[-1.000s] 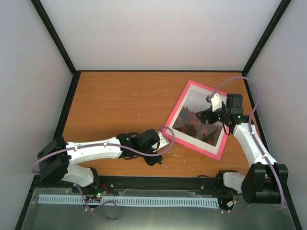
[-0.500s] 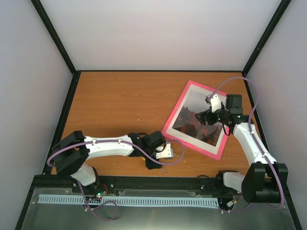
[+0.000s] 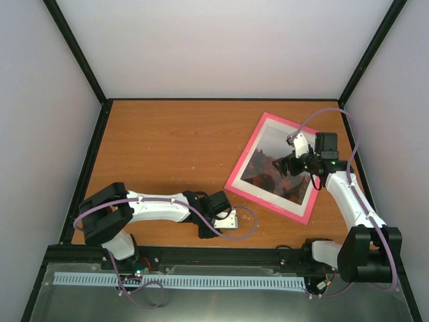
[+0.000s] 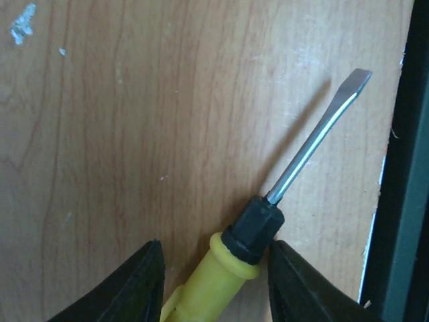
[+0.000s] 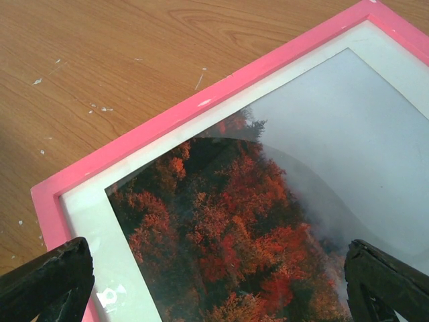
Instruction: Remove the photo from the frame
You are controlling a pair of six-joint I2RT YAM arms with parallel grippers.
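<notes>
1. Judging by how things lie, you are at the very start: the large rectangular picture frame with its thin bright pink border lies flat and face up on the orange-brown wooden table.
2. Inside that frame sits the large paper photo of pale misty sky over red-orange autumn trees. It is ringed by a white mat, and nothing has been lifted out.
3. You can see no backing board or fasteners, since they would be on the underside of the frame. I judge that turning the frame over, or otherwise reaching its back, is all yet to do.
4. Your right gripper hovers over the frame, above the photo, with its fingers spread wide. The wrist view shows one tip at each lower corner and nothing between them.
5. Your left gripper is well apart from the frame, off its near-left corner by the table's near edge. Its fingers are closing around, but not yet gripping, a small yellow-handled, flat-bladed screwdriver, whose shaft points away from the fingers.
6. What remains, as I read it: bring the screwdriver to the frame, open the back, and free the photo.
</notes>
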